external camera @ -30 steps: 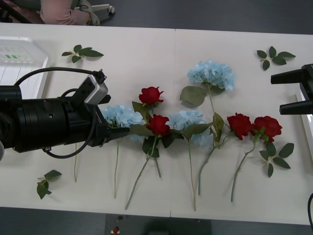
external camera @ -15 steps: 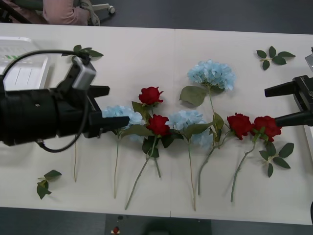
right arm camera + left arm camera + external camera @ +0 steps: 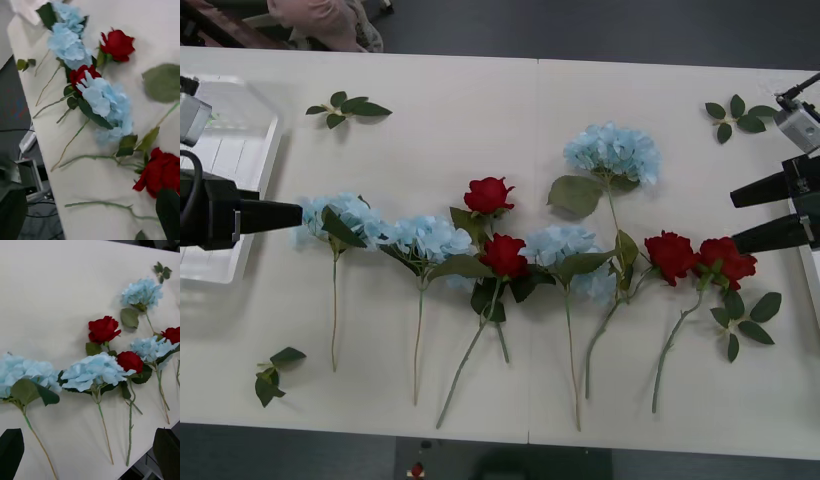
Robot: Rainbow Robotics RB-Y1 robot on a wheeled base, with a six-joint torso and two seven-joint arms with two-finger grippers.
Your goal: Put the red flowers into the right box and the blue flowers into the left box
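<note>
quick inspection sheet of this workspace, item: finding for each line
surface: white table, a seam running down its middle
red flowers: four roses lying in the row, at and
blue flowers: four hydrangea heads on the table, at and; none boxed yet
left box: at the table's left edge, no flowers in it
right box: only an edge at the far right
clutter: loose leaf sprigs at and
grippers: left gripper beside the leftmost hydrangea, open per its wrist view; right gripper open near the rightmost rose
cables: black cable on the left arm
surroundings: dark floor, a person seated beyond the table
</note>
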